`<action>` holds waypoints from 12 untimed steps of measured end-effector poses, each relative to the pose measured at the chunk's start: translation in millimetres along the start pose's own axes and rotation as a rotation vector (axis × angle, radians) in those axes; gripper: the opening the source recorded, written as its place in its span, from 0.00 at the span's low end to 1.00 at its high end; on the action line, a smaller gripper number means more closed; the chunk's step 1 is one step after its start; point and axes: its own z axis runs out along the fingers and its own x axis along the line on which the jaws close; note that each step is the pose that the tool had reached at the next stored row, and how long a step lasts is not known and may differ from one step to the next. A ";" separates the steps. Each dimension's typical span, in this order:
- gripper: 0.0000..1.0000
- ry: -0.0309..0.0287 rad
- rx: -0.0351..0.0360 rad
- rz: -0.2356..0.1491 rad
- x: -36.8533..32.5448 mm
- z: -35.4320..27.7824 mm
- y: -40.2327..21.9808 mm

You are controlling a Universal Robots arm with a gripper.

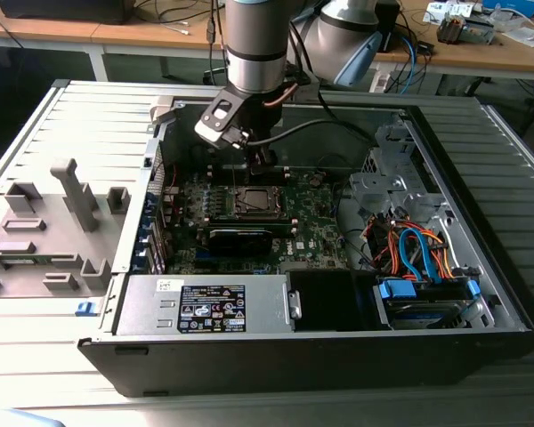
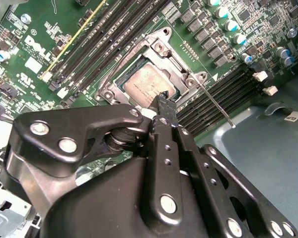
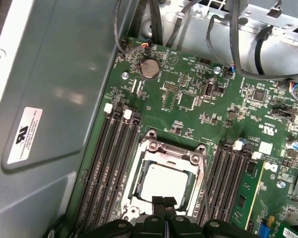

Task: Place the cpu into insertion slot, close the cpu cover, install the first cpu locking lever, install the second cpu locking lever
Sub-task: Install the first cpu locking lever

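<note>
One flat silver-grey cpu (image 3: 164, 184) sits framed by the cpu cover (image 3: 171, 152).

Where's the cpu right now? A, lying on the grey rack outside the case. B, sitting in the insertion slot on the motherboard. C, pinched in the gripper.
B: in the first wrist view the cpu lies flat in the insertion slot, and the gripper by its edge holds nothing.

Table (image 1: 80, 116): grey, ribbed slats, across the foreground. Desks (image 1: 71, 40), rear: pale wood tops, white leg (image 1: 99, 64); loose cables (image 1: 173, 16) and small clutter (image 1: 467, 22) on top. Floor (image 1: 18, 84) beneath desks: dark, shadowed. Light: even, soft.
</note>
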 end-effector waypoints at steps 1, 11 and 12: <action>0.11 0.0001 0.0000 -0.004 0.0 0.0 0.0; 0.11 0.0011 -0.0009 -0.052 0.0 0.0 0.0; 0.11 0.0013 -0.0010 -0.057 0.0 0.0 0.0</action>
